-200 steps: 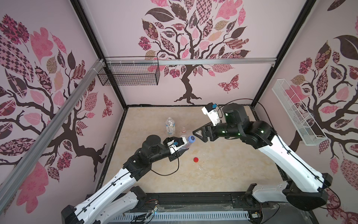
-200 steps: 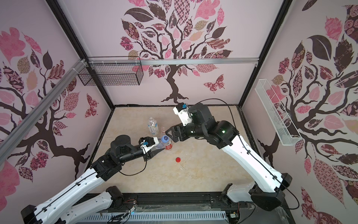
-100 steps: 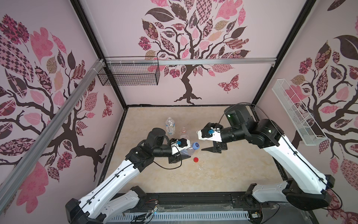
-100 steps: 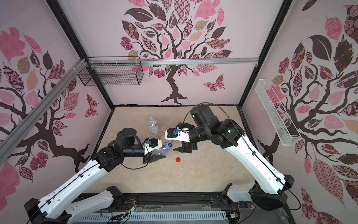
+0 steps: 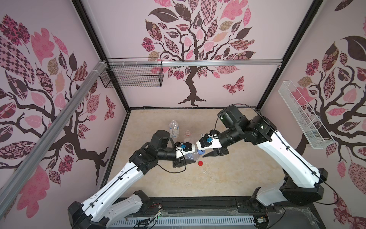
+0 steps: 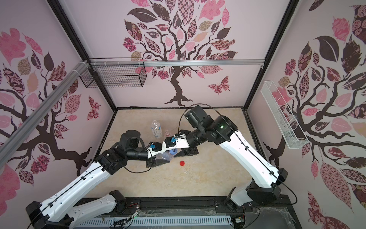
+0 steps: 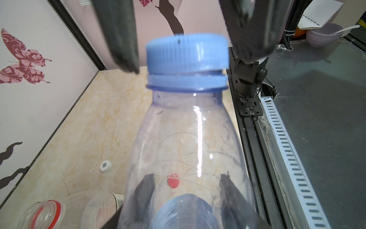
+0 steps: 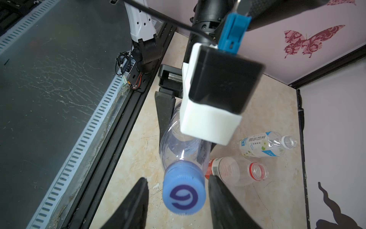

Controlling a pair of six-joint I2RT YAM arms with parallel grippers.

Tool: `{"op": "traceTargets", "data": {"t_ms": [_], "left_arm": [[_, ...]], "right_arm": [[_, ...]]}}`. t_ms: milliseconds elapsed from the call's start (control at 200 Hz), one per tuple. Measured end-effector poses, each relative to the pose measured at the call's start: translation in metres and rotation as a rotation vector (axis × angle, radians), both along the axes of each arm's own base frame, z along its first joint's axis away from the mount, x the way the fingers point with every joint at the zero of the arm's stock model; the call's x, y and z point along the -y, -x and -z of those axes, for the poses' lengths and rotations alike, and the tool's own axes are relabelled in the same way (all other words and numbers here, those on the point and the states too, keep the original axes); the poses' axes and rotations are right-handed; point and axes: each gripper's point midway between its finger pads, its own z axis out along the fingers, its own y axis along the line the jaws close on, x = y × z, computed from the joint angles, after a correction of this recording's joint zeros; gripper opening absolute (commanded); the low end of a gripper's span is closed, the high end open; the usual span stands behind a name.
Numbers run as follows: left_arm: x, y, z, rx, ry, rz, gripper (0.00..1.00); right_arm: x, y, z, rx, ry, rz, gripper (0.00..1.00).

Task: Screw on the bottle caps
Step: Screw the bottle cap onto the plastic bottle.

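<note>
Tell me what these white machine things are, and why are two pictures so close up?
They are two robot arms, white with black joints. Two pictures look down from a camera high above. The two close-up ones come from little cameras on the arms' wrists. Each arm ends in a pincer with two black fingers.

The left pincer is squeezing a clear bluish plastic bottle, tipped over sideways. A round blue plastic cap sits on its neck. The right pincer has its fingers on either side of that cap. Small gaps show, so it is open.

On the beige stone-patterned table lie a small round red cap and a small round white cap. Two more bottles stand there without caps: a clear bottle with a red label and a taller clear bottle with a white-and-green label.
</note>
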Motion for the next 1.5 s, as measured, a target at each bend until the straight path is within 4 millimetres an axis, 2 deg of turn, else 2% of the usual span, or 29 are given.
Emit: {"op": "traceTargets", "data": {"t_ms": [85,205,390,510,725,915,1010,1160,1286,1361,1461,1501], "left_arm": [[0.000,0.002,0.002,-0.007,-0.003,0.009,0.55],[0.000,0.003,0.003,-0.019,-0.005,0.016,0.55],[-0.001,0.001,0.002,-0.017,-0.007,-0.004,0.55],[-0.006,-0.009,0.005,0.013,-0.017,-0.071,0.53],[-0.014,-0.037,0.006,0.157,-0.029,-0.238,0.53],[-0.022,-0.061,-0.005,0.311,-0.020,-0.407,0.53],[-0.028,-0.069,-0.005,0.355,-0.035,-0.465,0.53],[-0.032,-0.073,-0.005,0.400,-0.065,-0.496,0.53],[-0.031,-0.071,-0.007,0.419,-0.068,-0.490,0.56],[-0.033,-0.070,-0.011,0.425,-0.056,-0.492,0.57],[-0.036,-0.069,-0.019,0.406,-0.021,-0.484,0.57],[-0.038,-0.068,-0.020,0.386,-0.005,-0.473,0.57]], "right_arm": [[0.000,0.000,0.002,-0.006,0.007,-0.001,0.37],[-0.001,-0.001,0.001,-0.021,0.008,0.013,0.18],[-0.004,-0.004,0.002,-0.076,0.011,0.073,0.09],[-0.008,-0.014,0.007,-0.149,-0.008,0.199,0.00],[-0.016,-0.042,0.009,-0.393,-0.098,0.577,0.00],[-0.021,-0.068,0.001,-0.787,-0.207,1.005,0.00],[-0.025,-0.075,0.003,-0.961,-0.222,1.150,0.00],[-0.022,-0.082,0.007,-1.141,-0.257,1.300,0.00],[-0.018,-0.083,0.007,-1.213,-0.296,1.338,0.19],[-0.018,-0.083,0.002,-1.196,-0.325,1.308,0.41],[-0.019,-0.086,-0.011,-1.055,-0.367,1.196,0.62],[-0.017,-0.088,-0.020,-0.968,-0.393,1.141,0.66]]}}
